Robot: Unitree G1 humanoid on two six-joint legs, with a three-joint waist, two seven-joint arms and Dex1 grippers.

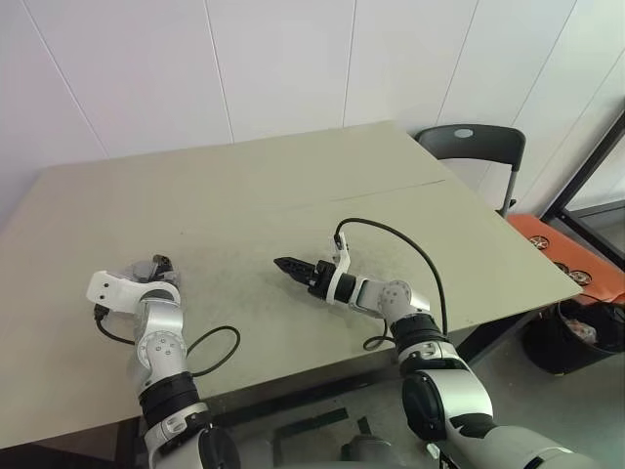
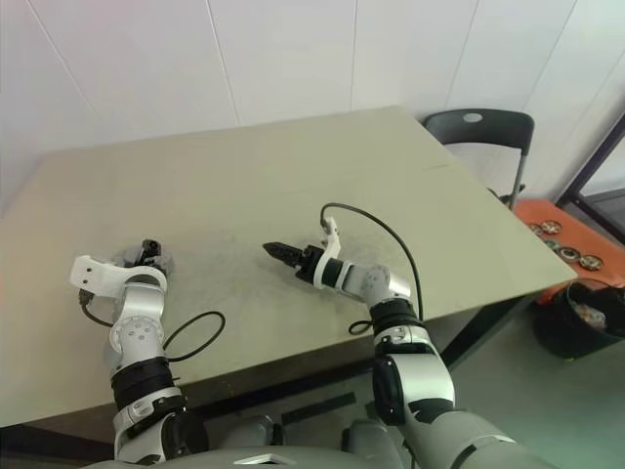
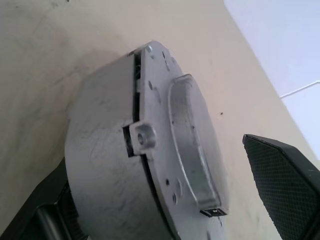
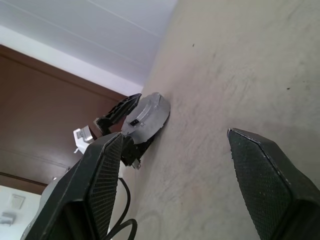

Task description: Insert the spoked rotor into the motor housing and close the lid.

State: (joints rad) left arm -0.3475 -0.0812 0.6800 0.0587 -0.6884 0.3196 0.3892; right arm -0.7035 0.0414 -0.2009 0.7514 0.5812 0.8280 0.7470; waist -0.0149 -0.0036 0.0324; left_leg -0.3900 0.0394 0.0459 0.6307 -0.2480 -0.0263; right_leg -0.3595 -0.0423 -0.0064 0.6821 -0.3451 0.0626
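At the table's left, a round grey metal body lies flat, lid side up: the motor housing point(image 3: 100, 165) with the lid point(image 3: 170, 130) flat against it and a thin seam between them. My left gripper point(image 1: 154, 266) straddles it, open; one fingertip point(image 3: 285, 185) stands clear of the lid's face and the other sits behind the housing. The spoked rotor is hidden. Over the table's middle my right gripper point(image 4: 175, 150) points left toward the housing point(image 4: 147, 117), open with nothing between its fingers.
The beige table point(image 1: 293, 195) ends close on the right. A black chair point(image 1: 474, 147) stands at its far right corner. On the floor beyond are an orange tray point(image 1: 576, 259) and a black bin point(image 1: 571, 337). A black cable point(image 1: 220, 352) loops beside my left arm.
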